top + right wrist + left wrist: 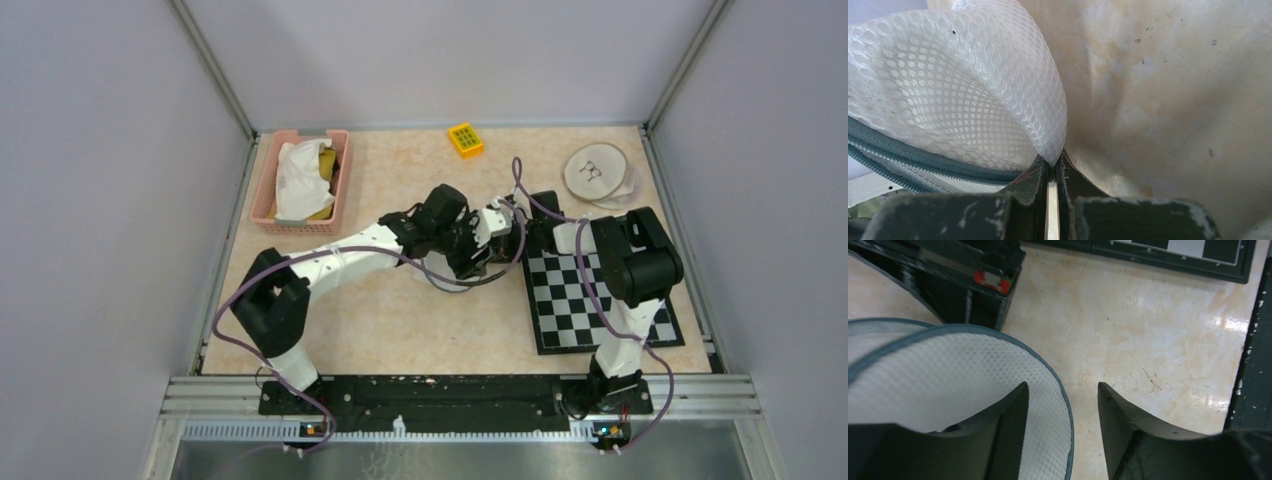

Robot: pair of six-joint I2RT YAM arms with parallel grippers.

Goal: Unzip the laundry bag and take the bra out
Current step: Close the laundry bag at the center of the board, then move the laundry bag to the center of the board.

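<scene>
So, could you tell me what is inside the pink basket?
A crumpled white cloth fills most of the pink basket, with something yellow showing beside it. Anything beneath the cloth is hidden.

Room left of the black-and-white checkered board [600, 300]
We find bare beige marbled tabletop [400, 330] there; at the board's far-left corner the left arm [340, 262], right arm [640, 265] and white mesh laundry bag [948, 90] block the way; round white discs [598, 172] sit just beyond it.

My left gripper [1063, 390] stood with jaws apart; my right gripper [1052, 162] was clamped tight, both arms reaching inward.
</scene>
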